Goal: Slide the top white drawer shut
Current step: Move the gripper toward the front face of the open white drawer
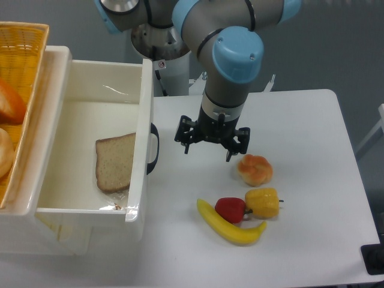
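Note:
The top white drawer [146,108] stands pulled out to the right from the cabinet at the left. A slice of brown bread [116,161] lies inside it. Its black curved handle [153,149] sits on the front wall and faces the table. My gripper [208,151] hangs above the table a little to the right of the handle, apart from it. It points down, its jaws are spread open, and it holds nothing. The wrist hides part of the fingers.
A yellow wicker basket [21,66] with bread rolls sits on top of the cabinet at the left. A bun [255,169], a red pepper [231,209], a yellow pepper [263,202] and a banana [231,227] lie on the white table in front of the gripper and a little to its right.

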Controlling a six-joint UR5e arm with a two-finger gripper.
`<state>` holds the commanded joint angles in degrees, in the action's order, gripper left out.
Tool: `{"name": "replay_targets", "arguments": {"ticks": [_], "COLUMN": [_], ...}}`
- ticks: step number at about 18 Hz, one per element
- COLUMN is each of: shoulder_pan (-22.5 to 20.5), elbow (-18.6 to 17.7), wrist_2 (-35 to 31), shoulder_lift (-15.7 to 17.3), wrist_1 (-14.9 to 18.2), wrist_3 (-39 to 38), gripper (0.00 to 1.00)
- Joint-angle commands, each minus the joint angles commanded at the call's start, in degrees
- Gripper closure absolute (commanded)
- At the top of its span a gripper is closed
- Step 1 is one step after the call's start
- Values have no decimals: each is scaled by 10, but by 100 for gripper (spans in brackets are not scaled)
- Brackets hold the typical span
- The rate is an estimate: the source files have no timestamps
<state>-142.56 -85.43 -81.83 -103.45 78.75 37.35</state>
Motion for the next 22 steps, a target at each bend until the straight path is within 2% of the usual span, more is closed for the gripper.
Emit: {"name": "replay_targets", "arguments": {"ticks": [6,10,14,22], "shoulder_pan": [0,-1,-3,1], "elbow": [-2,-31,-32,-45], "wrist_2": [-3,-50,-51,-50], "shoulder_lift": [-15,-32,-50,-59], "wrist_1": [-2,-5,-9,-9], "wrist_3": [4,1,-2,-1], "gripper": [0,0,0,0]}}
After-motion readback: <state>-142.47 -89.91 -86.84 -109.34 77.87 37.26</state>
